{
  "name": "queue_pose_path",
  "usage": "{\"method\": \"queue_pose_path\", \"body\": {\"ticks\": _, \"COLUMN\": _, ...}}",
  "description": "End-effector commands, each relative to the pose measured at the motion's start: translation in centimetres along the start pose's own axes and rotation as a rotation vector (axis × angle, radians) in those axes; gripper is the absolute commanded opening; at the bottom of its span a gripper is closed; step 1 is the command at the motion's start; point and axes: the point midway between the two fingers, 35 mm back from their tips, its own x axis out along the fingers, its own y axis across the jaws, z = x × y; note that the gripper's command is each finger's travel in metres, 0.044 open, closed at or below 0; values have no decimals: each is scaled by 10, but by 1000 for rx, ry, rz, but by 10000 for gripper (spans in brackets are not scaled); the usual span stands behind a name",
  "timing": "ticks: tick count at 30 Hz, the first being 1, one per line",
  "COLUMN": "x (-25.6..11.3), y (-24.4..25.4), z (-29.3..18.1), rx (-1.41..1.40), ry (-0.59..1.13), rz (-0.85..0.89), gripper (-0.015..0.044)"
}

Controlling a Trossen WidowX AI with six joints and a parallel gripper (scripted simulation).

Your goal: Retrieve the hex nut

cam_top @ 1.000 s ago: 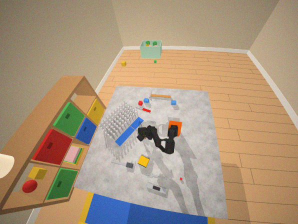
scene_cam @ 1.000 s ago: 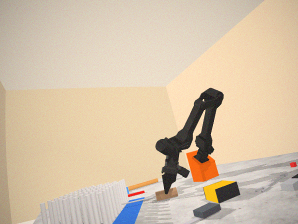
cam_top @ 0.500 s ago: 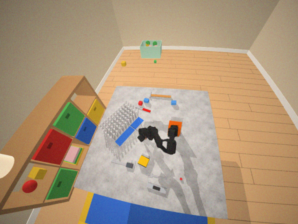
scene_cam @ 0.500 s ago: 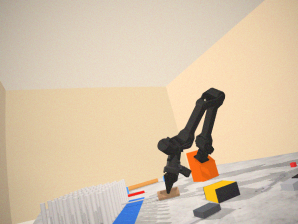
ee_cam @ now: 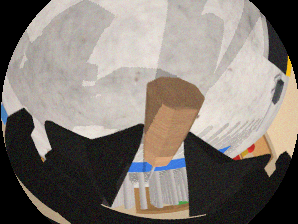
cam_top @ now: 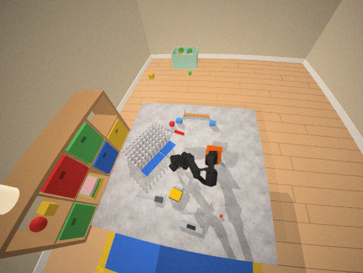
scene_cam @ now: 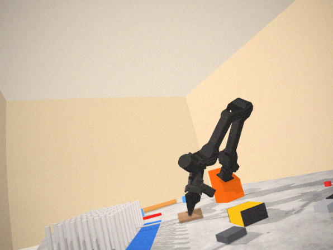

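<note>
My gripper point(cam_top: 175, 167) point(scene_cam: 190, 215) point(ee_cam: 164, 132) is shut on the light brown wooden handle point(scene_cam: 182, 218) point(ee_cam: 175, 95) of a tool, low over the table in front of the field. A thin shaft runs from it across the blue taped strip point(cam_top: 151, 165) point(scene_cam: 145, 237) point(ee_cam: 177, 164) toward the spacers; its far end is hidden. The pale metal spacers point(cam_top: 146, 143) point(scene_cam: 112, 226) point(ee_cam: 156, 190) stand upright in dense rows behind the strip. I cannot make out the hex nut in any view.
A red-handled tool point(cam_top: 179, 132) point(scene_cam: 152, 216) lies by the field's far corner, an orange-handled one point(cam_top: 197, 115) point(scene_cam: 162, 206) beyond it. A dark-grey-handled tool point(cam_top: 158, 199) point(scene_cam: 231, 235) lies at the near side, beside a yellow block point(cam_top: 175, 194) point(scene_cam: 244, 207). The arm's base is at an orange block point(cam_top: 210, 149) point(scene_cam: 227, 192).
</note>
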Motion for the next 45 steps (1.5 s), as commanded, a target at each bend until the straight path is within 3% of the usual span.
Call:
{"method": "queue_pose_path", "body": {"ticks": 1, "x": -1, "y": 0, "z": 2, "rx": 5, "ry": 4, "rz": 1, "gripper": 0}}
{"method": "queue_pose_path", "body": {"ticks": 45, "x": -12, "y": -2, "z": 11, "rx": 4, "ry": 3, "rz": 2, "gripper": 0}}
